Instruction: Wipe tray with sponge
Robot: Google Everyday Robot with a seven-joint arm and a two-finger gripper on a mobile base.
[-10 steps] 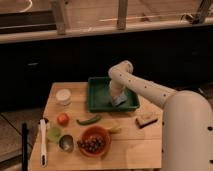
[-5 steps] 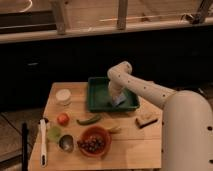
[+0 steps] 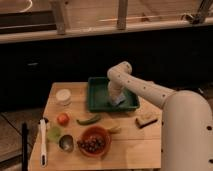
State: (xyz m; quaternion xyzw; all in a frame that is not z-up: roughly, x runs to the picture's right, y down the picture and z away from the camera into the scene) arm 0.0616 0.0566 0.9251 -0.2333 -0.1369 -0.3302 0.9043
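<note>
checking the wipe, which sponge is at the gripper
The blue sponge, under the gripper in the tray; the tan sponge lies outside on the table.

High camera faces down, pincer (image 3: pixel 118 99) over tray (image 3: pixel 96 81)

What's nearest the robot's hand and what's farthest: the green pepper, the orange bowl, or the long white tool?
The gripper is down inside the tray.
1. Pepper, just in front of the tray.
2. Bowl, nearer the table's front.
3. White tool, at the table's side edge, past the bowl.
</note>
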